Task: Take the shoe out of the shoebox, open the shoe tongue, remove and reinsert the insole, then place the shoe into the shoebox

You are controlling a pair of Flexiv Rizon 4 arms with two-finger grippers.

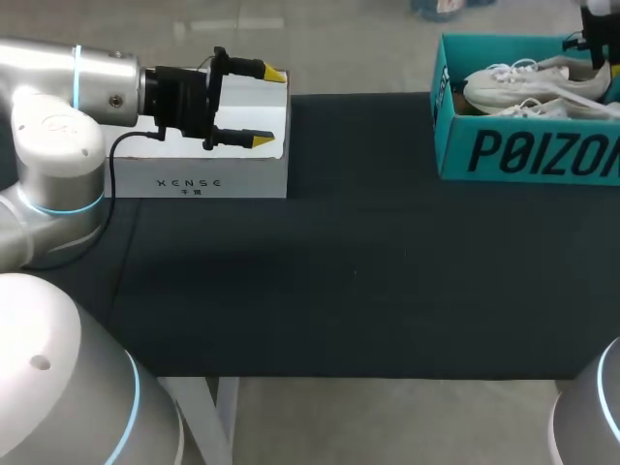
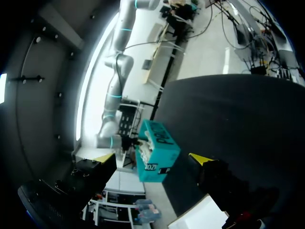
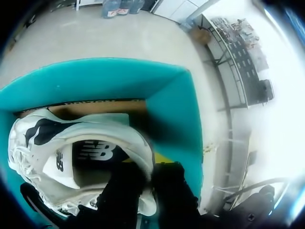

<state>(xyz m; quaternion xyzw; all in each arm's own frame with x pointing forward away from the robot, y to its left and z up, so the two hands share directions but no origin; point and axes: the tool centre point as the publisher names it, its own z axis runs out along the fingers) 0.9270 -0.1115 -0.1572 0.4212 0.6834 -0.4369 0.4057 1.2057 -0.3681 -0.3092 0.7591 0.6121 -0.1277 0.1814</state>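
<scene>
White shoe (image 1: 531, 83) on its side in open teal shoebox (image 1: 523, 151), far R.

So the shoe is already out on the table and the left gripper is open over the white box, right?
Not quite. The shoe is not out on the table; it lies inside the teal shoebox, as the head view shows. The rest holds: the left gripper is open over the white box.

You had three prints in view, not transcribed. Big dark block letters ran along front wall of teal shoebox (image 1: 528, 153). Small grey spaced lettering sat on front of white box (image 1: 194, 184). Logo marks showed on insole (image 3: 93, 151) inside shoe (image 3: 95, 131).
</scene>
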